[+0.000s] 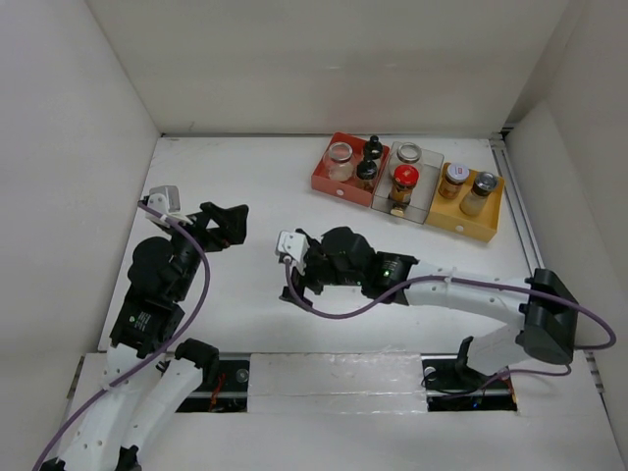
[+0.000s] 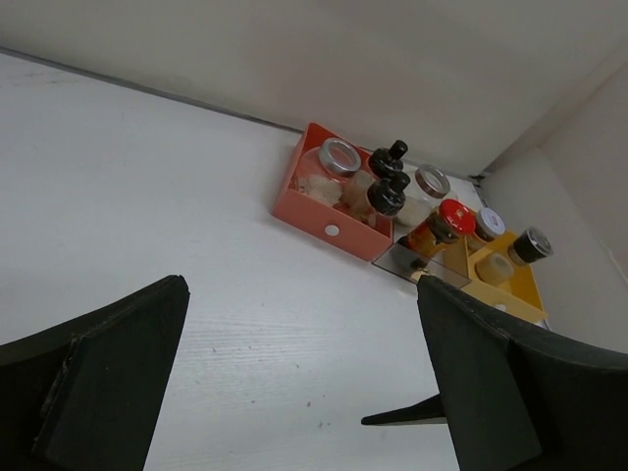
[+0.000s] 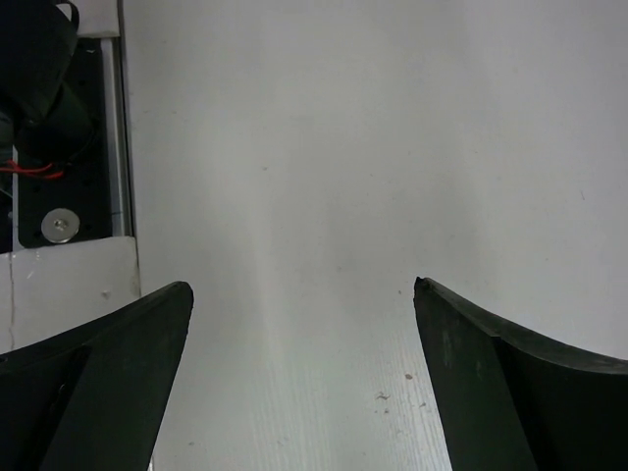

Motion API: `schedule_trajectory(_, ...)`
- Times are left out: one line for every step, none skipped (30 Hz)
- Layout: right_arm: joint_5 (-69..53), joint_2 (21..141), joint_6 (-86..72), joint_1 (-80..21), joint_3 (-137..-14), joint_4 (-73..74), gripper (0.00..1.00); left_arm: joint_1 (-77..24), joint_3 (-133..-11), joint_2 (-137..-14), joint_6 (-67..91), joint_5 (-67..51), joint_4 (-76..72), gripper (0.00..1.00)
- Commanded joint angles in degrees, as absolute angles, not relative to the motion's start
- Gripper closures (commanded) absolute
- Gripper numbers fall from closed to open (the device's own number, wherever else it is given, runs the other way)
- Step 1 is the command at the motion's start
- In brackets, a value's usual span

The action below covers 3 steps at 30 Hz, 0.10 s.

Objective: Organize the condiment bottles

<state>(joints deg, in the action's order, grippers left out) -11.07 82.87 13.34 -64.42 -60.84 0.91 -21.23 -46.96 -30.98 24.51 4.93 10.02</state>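
The condiment bottles stand in three trays at the back right. The red tray [image 1: 327, 180] holds a silver-capped jar [image 1: 340, 160] and two black-capped bottles [image 1: 369, 170]. The clear tray [image 1: 420, 208] holds a silver-lidded jar [image 1: 409, 154] and a red-capped bottle [image 1: 403, 183]. The yellow tray [image 1: 467, 223] holds two bottles [image 1: 452, 181] [image 1: 479, 193]. The left wrist view shows the red tray [image 2: 332, 228], the red-capped bottle [image 2: 453, 219] and the yellow tray [image 2: 515, 299]. My left gripper [image 1: 237, 223] [image 2: 299, 294] is open and empty at mid-left. My right gripper [image 1: 299, 285] [image 3: 302, 294] is open and empty over the table's middle.
White walls enclose the table on the left, back and right. A rail with the arm bases [image 1: 324, 378] runs along the near edge. The left arm's base and rail [image 3: 59, 118] show at the right wrist view's upper left.
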Motion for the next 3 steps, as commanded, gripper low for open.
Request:
schedule_trajectory(-9.06, 80.16, 14.58, -63.90, -61.08, -2.81, 0.00, -20.92, -48.16, -31.11, 23.91, 4.04, 7.65, 0.01)
schedule_trajectory(-8.53, 79.55, 14.59, -63.90, -61.08, -2.81, 0.00, -20.92, -48.16, -31.11, 23.91, 4.04, 7.12, 0.01)
schedule_trajectory(-7.74, 78.76, 14.59, -63.90, -60.47, -2.81, 0.00, -20.92, -48.16, -31.11, 23.91, 4.04, 7.12, 0.01)
